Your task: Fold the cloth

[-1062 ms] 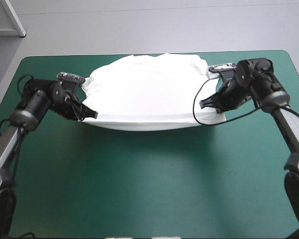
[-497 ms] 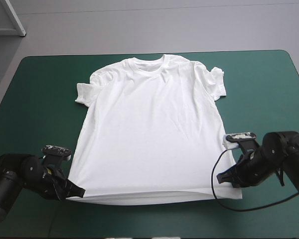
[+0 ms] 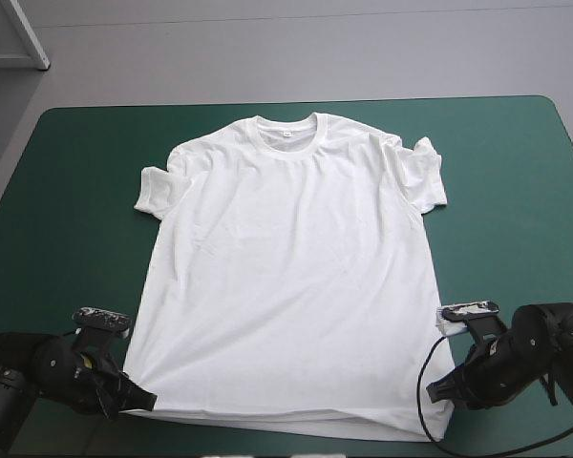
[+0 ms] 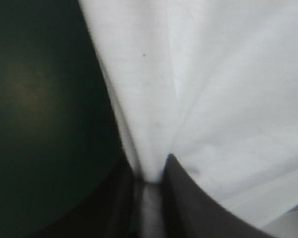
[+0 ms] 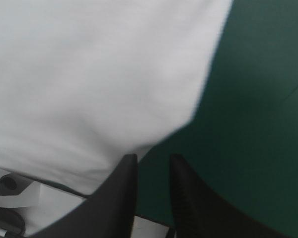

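Note:
The white T-shirt lies spread flat, collar toward the table's far edge, hem near the front edge. My left gripper sits at the hem's left corner; in the left wrist view its black fingers are slightly open around a fold of the T-shirt. My right gripper is at the hem's right corner. In the right wrist view its fingers stand a little apart with teal-green cover showing in the gap. There the T-shirt's edge ends just ahead of one fingertip.
Teal-green cover shows bare on both sides of the shirt and beyond the collar. The front edge of the table lies close behind both grippers.
Earlier the shirt was bunched at the far side with both grippers holding the hem. Both arms drew the hem to the front edge, spreading the shirt flat. It has since slid slightly nearer.

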Controlling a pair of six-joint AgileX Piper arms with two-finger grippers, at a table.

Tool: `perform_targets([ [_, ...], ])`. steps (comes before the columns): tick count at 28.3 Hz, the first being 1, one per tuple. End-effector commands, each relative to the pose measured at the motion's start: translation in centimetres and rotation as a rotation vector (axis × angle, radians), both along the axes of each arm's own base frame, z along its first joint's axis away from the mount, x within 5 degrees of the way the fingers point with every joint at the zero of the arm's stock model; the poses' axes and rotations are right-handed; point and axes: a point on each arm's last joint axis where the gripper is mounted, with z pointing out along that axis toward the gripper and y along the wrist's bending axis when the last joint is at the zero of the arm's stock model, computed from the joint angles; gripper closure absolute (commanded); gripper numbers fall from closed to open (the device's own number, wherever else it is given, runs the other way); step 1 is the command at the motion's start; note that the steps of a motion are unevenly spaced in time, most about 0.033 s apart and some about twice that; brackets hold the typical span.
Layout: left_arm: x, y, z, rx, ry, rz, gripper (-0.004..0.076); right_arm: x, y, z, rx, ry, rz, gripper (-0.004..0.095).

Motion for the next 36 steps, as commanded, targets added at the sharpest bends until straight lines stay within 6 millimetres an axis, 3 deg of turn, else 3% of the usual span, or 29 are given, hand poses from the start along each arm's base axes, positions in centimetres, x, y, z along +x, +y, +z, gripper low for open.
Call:
perform_targets([
  [1, -0.4, 0.1, 0.5, 0.012, 0.043, -0.017, 0.0409, 0.6, 0.1, 1.1, 0.013, -0.087, 0.009, 0.0395],
  [4, -0.2, 0.1, 0.6, 0.009, 0.020, -0.012, 0.0255, 1.4, 0.2, 1.8, 0.026, -0.159, -0.004, 0.0246],
  [6, 0.3, 0.0, 1.1, -0.002, -0.029, 0.018, 0.0223, 1.9, 0.3, 2.7, 0.039, -0.212, -0.019, 0.0224],
  [8, 0.9, -0.1, 1.8, -0.018, -0.095, 0.052, 0.0223, 2.4, 0.4, 3.6, 0.049, -0.259, -0.023, 0.0225],
  [14, 4.7, -0.2, 6.5, -0.051, -0.403, 0.109, 0.0224, 3.8, 0.6, 6.6, 0.083, -0.404, -0.042, 0.0225],
  [18, 9.0, -0.2, 8.2, 0.013, -0.448, 0.119, 0.0224, 4.4, 0.7, 7.7, 0.100, -0.457, -0.076, 0.0225],
  [22, 13.7, -0.7, 7.7, 0.036, -0.433, 0.123, 0.0225, 4.8, 0.8, 7.7, 0.102, -0.454, -0.083, 0.0225],
  [27, 18.9, -1.5, 5.2, 0.012, -0.458, 0.138, 0.0227, 4.9, 0.7, 7.7, 0.097, -0.466, -0.087, 0.0225],
  [36, 25.7, -2.5, 0.0, -0.002, -0.409, 0.185, 0.0227, 5.4, 0.4, 7.7, 0.067, -0.494, -0.119, 0.0225],
])
